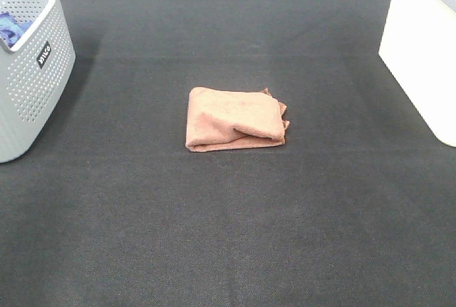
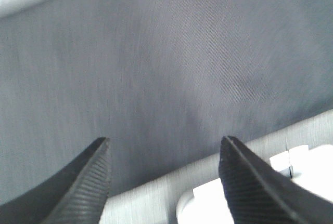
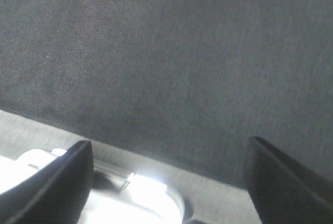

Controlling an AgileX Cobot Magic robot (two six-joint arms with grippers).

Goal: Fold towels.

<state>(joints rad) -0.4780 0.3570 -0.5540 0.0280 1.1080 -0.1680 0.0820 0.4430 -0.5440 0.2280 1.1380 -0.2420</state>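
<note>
You had the towel (image 1: 236, 120) lying near the middle of the dark surface (image 1: 228, 236), already folded into a small, roughly rectangular packet. The fold was not neat: the upper layer sat slightly askew, and ragged edges poked out along the packet's right side in the high view. Neither arm appeared in that view, so nothing touched the cloth.

Your left pincer (image 2: 165, 151) stood released, jaws apart, with only bare cloth-covered surface and a pale edge beneath it. Your right pincer (image 3: 169, 151) was likewise spread wide and grasped nothing, over the same dark covering and a bright white part I could not identify.

At the far left stood a grey basket (image 1: 32, 86) with something blue (image 1: 13, 28) showing at its rim; a white box (image 1: 420, 50) sat at the far right.

Judging from this, the folding itself looked essentially done. What may have remained was tidying those loose edges, or stowing the packet, though the frames did not tell you which was wanted.
</note>
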